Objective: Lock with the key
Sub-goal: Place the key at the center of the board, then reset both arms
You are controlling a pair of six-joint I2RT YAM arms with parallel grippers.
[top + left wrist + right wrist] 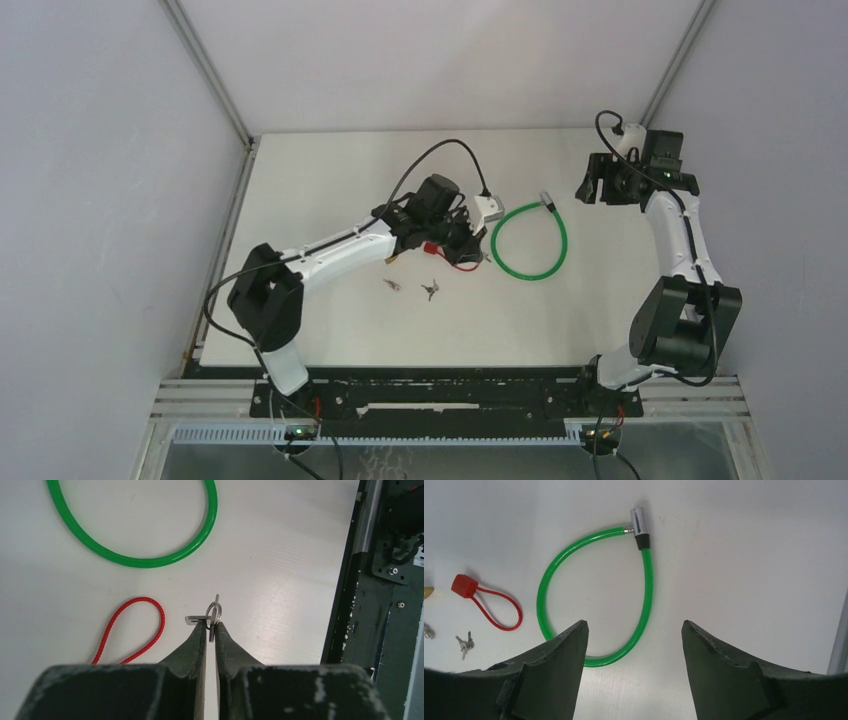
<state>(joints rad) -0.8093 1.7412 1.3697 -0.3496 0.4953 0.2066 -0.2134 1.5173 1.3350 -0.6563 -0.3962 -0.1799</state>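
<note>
Keys (431, 290) in two small bunches lie on the white table (320, 180) nearest the arm bases, left of centre. Just beyond them the left gripper (212, 626) is pinched nearly closed on a small key (214, 615) with its ring, beside the red cable lock (466, 586), and the green cable lock (594, 605) lies in a loop to their right. Farthest back, on the right, the right gripper (634, 625) hangs with its jaws wide apart and empty, just right of the loop's steel cylinder end (639, 524).

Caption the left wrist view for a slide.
Left gripper shut on a key ring, red cord loop and green cable lock beyond.
</note>
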